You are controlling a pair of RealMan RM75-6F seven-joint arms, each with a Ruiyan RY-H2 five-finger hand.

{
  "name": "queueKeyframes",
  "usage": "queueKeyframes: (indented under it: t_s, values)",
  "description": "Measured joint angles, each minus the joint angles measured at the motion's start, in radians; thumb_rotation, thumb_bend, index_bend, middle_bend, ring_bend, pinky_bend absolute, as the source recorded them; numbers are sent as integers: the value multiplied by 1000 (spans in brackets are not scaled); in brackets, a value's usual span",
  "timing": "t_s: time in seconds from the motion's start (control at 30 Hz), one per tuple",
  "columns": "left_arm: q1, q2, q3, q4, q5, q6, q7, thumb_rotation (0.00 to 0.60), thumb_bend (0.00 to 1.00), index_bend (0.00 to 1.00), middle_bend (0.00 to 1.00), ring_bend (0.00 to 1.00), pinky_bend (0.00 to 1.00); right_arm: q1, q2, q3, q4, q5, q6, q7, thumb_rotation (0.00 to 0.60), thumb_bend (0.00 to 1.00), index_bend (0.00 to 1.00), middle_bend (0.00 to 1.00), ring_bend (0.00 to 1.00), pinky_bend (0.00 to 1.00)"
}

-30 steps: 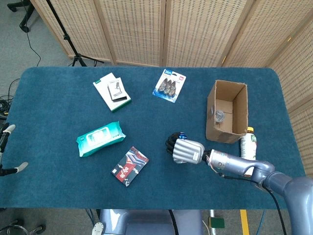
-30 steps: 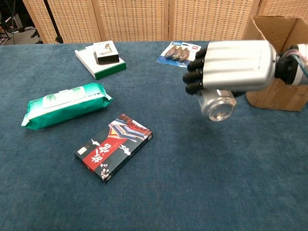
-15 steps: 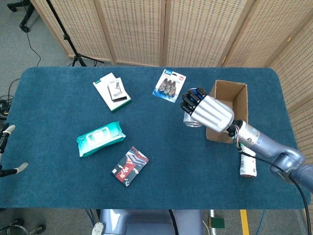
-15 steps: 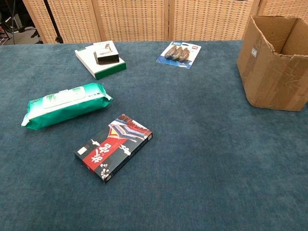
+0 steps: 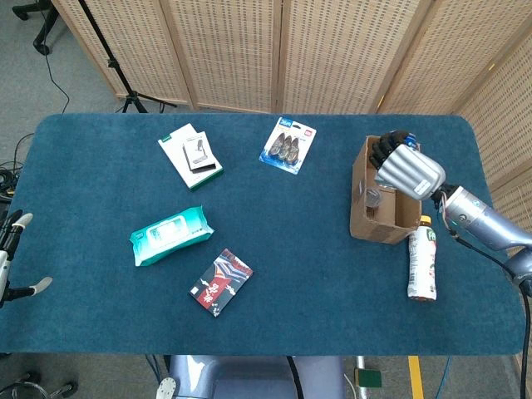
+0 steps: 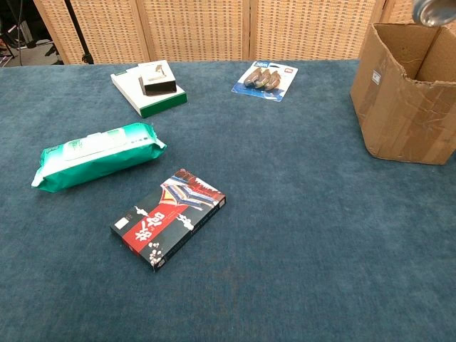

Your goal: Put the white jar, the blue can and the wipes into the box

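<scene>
Blue cloth table [image 5: 100, 199], wicker screens behind. My right hand [image 5: 406, 169] over open box [image 5: 405, 218], fingers curled on blue can [image 6: 431, 10], its base poking into chest view. Wipes [image 5: 170, 235] lie left-centre, well apart. White bottle [image 5: 422, 264] lies beside box. Left hand [image 5: 15, 258] at table's left edge, holding nothing, fingers apart.

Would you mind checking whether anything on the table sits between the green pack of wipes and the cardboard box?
Nothing visible blocks it. Bare blue tabletop runs from the green pack of wipes to the cardboard box; the red-and-black card box lies nearer the robot, off that line.
</scene>
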Motion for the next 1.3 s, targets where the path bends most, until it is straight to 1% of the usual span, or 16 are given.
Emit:
queueKeyframes:
  t_s: [0.1, 0.27, 0.3, 0.37, 0.4, 0.43, 0.47, 0.5, 0.53, 0.6, 0.67, 0.83, 1.03, 1.13, 1.2, 1.3]
  values:
    - [-3, 1, 0, -1, -4, -7, -1, 600, 0, 0, 0, 0, 0, -6, -49, -45, 73, -26, -1, 14, 600, 646, 592, 530, 415, 465]
    - [-5, 3, 1, -1, -4, -12, -3, 600, 0, 0, 0, 0, 0, -9, -93, -79, 131, -49, 10, 13, 600, 646, 592, 522, 415, 465]
    - [-5, 3, 1, -1, -4, -12, -4, 600, 0, 0, 0, 0, 0, -9, -99, -83, 139, -51, 11, 11, 600, 639, 592, 509, 414, 465]
    - [-4, 4, 2, -2, -3, -10, -7, 600, 0, 0, 0, 0, 0, -7, -111, -91, 157, -53, 12, 7, 600, 594, 542, 454, 375, 465]
    - [-3, 5, 1, -2, -3, -9, -10, 600, 0, 0, 0, 0, 0, -7, -115, -94, 165, -54, 11, 5, 600, 542, 458, 383, 312, 460]
    - [-3, 5, 2, -2, -3, -8, -12, 600, 0, 0, 0, 0, 0, -7, -119, -96, 172, -52, 6, 2, 600, 476, 332, 274, 215, 431]
    - [-2, 6, 2, -1, -3, -8, -13, 600, 0, 0, 0, 0, 0, -8, -123, -98, 178, -49, -3, -2, 600, 435, 246, 192, 144, 397]
    - [-3, 6, 2, -1, -3, -9, -13, 600, 0, 0, 0, 0, 0, -9, -126, -97, 180, -44, -12, -7, 600, 389, 130, 85, 60, 325]
    - [-3, 6, 2, -1, -3, -10, -13, 600, 0, 0, 0, 0, 0, -11, -128, -96, 182, -37, -22, -13, 600, 366, 53, 21, 12, 247]
    - [-3, 7, 3, -1, -2, -11, -14, 600, 0, 0, 0, 0, 0, -14, -132, -89, 178, -16, -50, -28, 600, 363, 3, 0, 0, 163]
    - [-3, 7, 3, -1, -2, -10, -16, 600, 0, 0, 0, 0, 0, -16, -132, -80, 167, 5, -71, -50, 600, 363, 0, 0, 0, 142]
    - [-3, 8, 3, 0, -3, -10, -17, 600, 0, 0, 0, 0, 0, -20, -115, -70, 128, 32, -79, -81, 600, 363, 0, 0, 0, 142]
    - [-5, 7, 2, 1, -7, -13, -15, 600, 0, 0, 0, 0, 0, -33, -84, -51, 88, 58, -23, -65, 600, 363, 0, 0, 0, 142]
    - [-9, 6, 0, 3, -13, -20, -13, 600, 0, 0, 0, 0, 0, -51, -57, -23, 41, 88, 41, -24, 600, 356, 0, 0, 0, 141]
    - [-12, 4, -2, 4, -18, -26, -11, 600, 0, 0, 0, 0, 0, -69, -30, -1, -13, 114, 90, 8, 600, 294, 0, 0, 0, 142]
    - [-20, 0, -7, 6, -26, -37, -6, 600, 0, 0, 0, 0, 0, -100, 14, 29, -110, 155, 128, 52, 600, 83, 0, 0, 0, 142]
